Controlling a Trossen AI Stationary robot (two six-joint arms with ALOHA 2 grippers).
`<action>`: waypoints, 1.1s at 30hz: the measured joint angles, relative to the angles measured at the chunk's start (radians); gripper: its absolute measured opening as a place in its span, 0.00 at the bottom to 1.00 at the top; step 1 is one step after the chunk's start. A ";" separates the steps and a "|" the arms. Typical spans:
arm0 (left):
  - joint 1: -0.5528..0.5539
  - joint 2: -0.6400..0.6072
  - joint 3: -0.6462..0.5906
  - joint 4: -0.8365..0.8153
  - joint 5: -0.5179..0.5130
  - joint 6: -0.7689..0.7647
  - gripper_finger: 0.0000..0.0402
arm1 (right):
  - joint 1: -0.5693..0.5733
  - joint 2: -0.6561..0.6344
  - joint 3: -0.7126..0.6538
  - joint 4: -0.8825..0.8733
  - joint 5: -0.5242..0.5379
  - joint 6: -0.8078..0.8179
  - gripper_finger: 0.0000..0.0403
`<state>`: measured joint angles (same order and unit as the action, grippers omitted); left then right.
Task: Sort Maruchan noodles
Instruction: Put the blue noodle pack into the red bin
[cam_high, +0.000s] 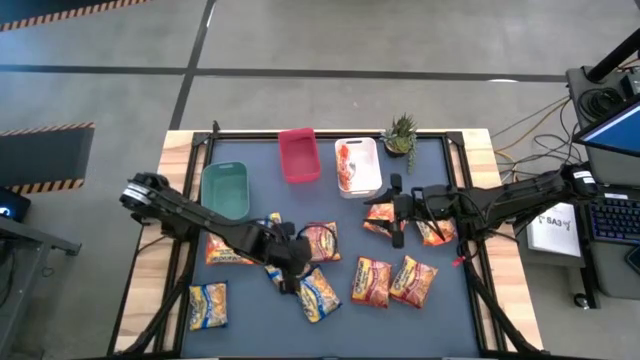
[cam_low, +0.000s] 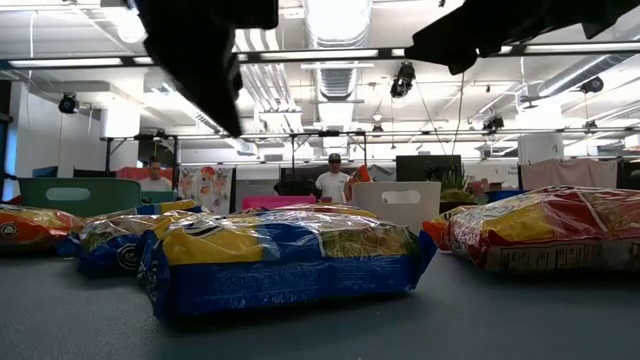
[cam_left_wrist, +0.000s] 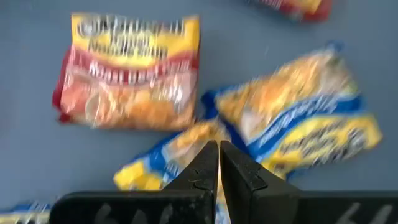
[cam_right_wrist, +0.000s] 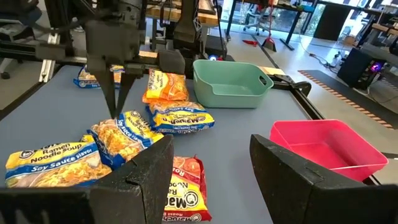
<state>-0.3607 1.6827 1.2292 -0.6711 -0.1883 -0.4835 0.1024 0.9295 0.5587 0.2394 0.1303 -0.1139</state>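
The left pincer (cam_high: 287, 262) hangs closed and empty over the middle of the table (cam_high: 250, 330), its two fingers (cam_left_wrist: 208, 163) pressed tip to tip. Directly beneath and just ahead of it lie two yellow-and-blue packets (cam_left_wrist: 298, 124), overlapping at the corners. The nearer one runs slantwise under the closed tips, its long axis crossing the line of the fingers at an angle rather than squarely. A red-orange packet (cam_left_wrist: 130, 71) lies flat just beyond, apart from the blue pair.

The right pincer (cam_high: 399, 211) stands open over the far right group. It grips nothing that I can see. An orange packet (cam_high: 380, 220) lies just beside it on the side toward the left arm, and another orange packet (cam_high: 435, 232) just behind it toward its own arm.

The remaining packets are spread across the near half of the table. The green bin (cam_high: 224, 190), red bin (cam_high: 299, 155) and white bin (cam_high: 358, 165) sit along the far edge, beyond both pincers.

Judgement: the left arm is the nearer to the blue pair, and must open before any descent. The slanted lie of the nearer packet suggests a wrist turn, so that the fingers close across its short side. The overlap risks lifting two packets together.
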 joint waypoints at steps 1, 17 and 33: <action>-0.002 0.016 0.017 -0.042 0.000 -0.001 0.00 | 0.000 0.000 0.000 0.000 0.000 0.000 0.50; -0.012 0.089 0.048 -0.342 -0.220 -0.148 0.37 | 0.000 0.002 0.000 0.005 0.000 -0.002 0.50; -0.030 0.089 -0.118 -0.184 -0.233 -0.184 0.41 | 0.000 0.002 0.000 0.004 0.000 -0.010 0.50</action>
<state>-0.3904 1.7721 1.1108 -0.8546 -0.4209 -0.6671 0.1020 0.9314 0.5587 0.2436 0.1307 -0.1234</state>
